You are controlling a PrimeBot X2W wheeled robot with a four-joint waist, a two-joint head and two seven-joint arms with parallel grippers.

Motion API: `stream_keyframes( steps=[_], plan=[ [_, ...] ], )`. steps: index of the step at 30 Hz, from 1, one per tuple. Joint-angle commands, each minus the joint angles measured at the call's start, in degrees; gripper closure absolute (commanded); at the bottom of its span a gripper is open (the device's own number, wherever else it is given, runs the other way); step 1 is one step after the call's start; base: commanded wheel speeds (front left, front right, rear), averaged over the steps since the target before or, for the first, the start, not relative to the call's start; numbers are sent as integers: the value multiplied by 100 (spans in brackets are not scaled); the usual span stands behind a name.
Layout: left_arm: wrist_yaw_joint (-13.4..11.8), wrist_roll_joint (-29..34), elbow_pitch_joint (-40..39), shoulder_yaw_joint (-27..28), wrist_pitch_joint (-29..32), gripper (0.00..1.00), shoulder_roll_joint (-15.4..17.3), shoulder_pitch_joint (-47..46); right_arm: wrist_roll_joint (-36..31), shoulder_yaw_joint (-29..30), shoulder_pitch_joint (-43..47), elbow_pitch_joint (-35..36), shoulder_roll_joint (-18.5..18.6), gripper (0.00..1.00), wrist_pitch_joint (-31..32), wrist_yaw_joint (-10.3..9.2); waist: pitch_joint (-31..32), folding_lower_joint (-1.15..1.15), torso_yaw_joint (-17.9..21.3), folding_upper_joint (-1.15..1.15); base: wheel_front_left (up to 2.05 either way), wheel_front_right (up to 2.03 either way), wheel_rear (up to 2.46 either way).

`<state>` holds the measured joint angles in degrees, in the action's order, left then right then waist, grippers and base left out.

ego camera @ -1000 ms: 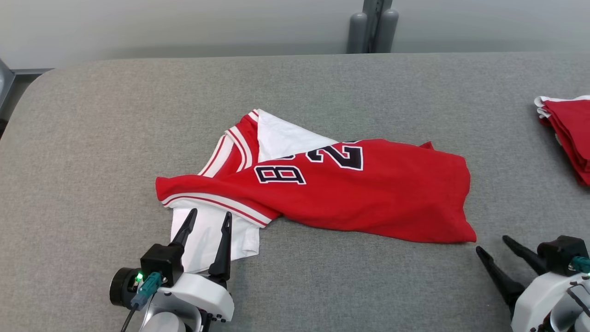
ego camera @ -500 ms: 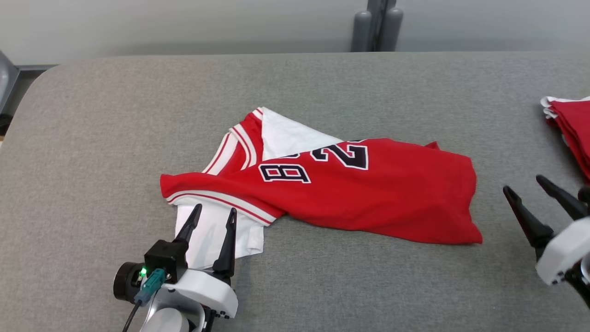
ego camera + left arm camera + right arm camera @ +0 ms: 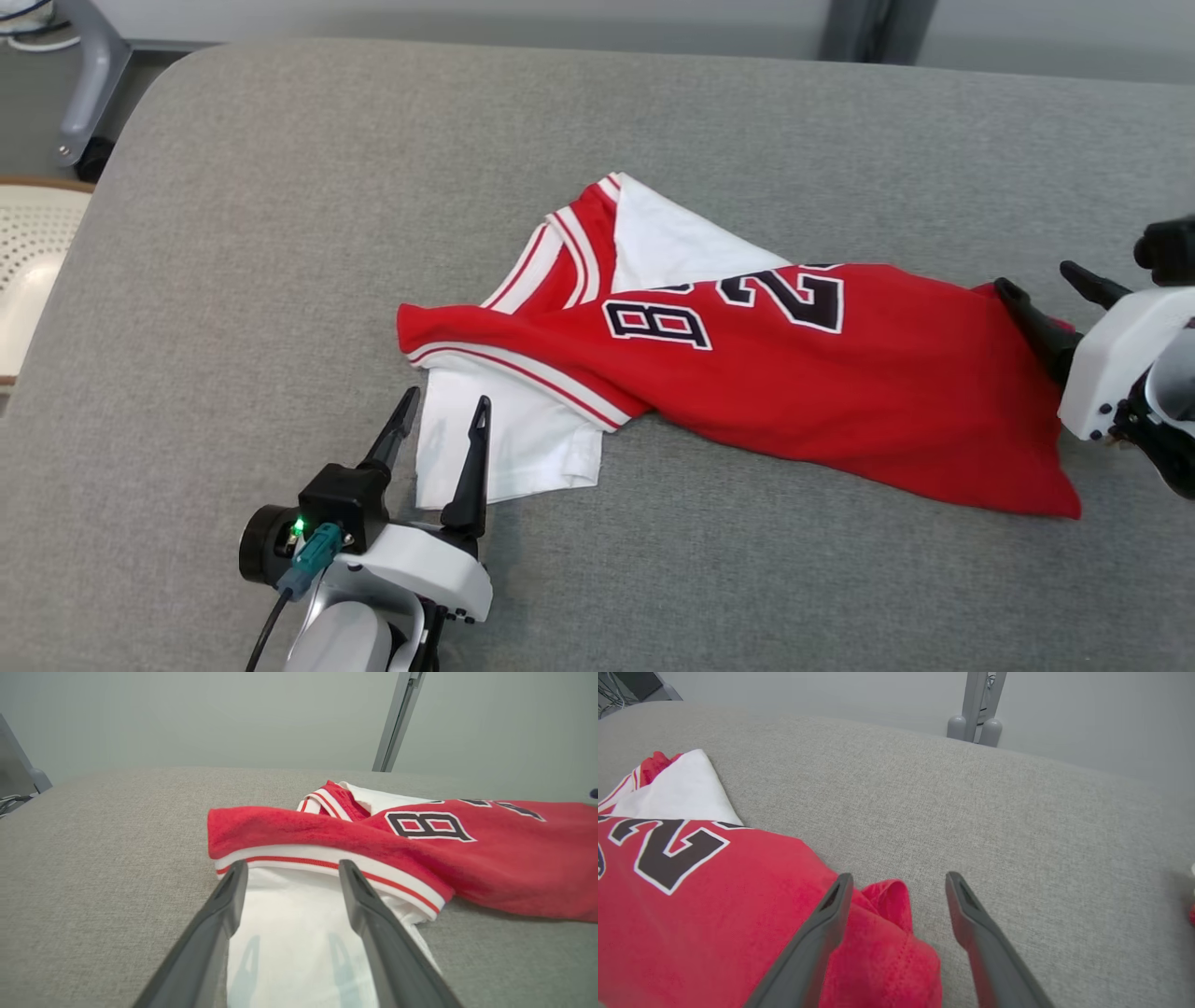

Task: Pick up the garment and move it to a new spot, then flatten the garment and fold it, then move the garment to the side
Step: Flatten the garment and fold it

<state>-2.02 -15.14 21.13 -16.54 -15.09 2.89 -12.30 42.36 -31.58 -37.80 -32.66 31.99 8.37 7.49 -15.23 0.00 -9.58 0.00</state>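
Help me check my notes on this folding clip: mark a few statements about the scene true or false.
1. The left claw is open and points at the white part of the jersey. True.
2. The right claw is shut on the jersey's hem. False: it is open, with a red fold of cloth lying between its fingers.
3. The jersey lies flat and fully spread. False: it is bunched and twisted, with white cloth showing beside the red.
4. Black digits with white outlines show on the red cloth. True.
5. Part of the jersey hangs over the edge of the table. False: all of it lies on the grey surface.
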Motion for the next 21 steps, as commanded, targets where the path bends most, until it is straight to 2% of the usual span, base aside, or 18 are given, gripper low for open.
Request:
stream_keyframes(
  steps=[1,7,8,9,11,16,21],
  plan=[
    [-18,-36,-20,1,-6,0,17,-121,78,-80,-122,-73,19,0,122,1,-83,0,-101,0,0,0,0],
    [-57,-73,-43,-31,-6,0,11,-125,377,-700,-492,-275,126,0,769,1,-154,0,-204,0,0,0,0],
    [-58,-84,-48,-41,-6,0,12,-133,428,-806,-540,-282,135,11,855,1,-166,0,-219,0,0,0,0],
    [-51,-129,-59,-66,-6,0,13,-147,496,-979,-640,-334,185,70,952,1,-191,0,-250,0,0,0,0],
    [-62,-141,-72,-96,-6,0,13,-172,517,-1126,-759,-399,225,100,945,1,-225,0,-283,0,0,0,0],
    [-92,-164,-99,-155,-6,0,11,-257,432,-1354,-1184,-720,253,100,687,1,-345,0,-373,0,0,0,0],
    [-90,-202,-110,-230,-6,0,13,-344,304,-1415,-1730,-1335,127,100,326,0,-479,0,-487,0,0,0,0]
  ],
)
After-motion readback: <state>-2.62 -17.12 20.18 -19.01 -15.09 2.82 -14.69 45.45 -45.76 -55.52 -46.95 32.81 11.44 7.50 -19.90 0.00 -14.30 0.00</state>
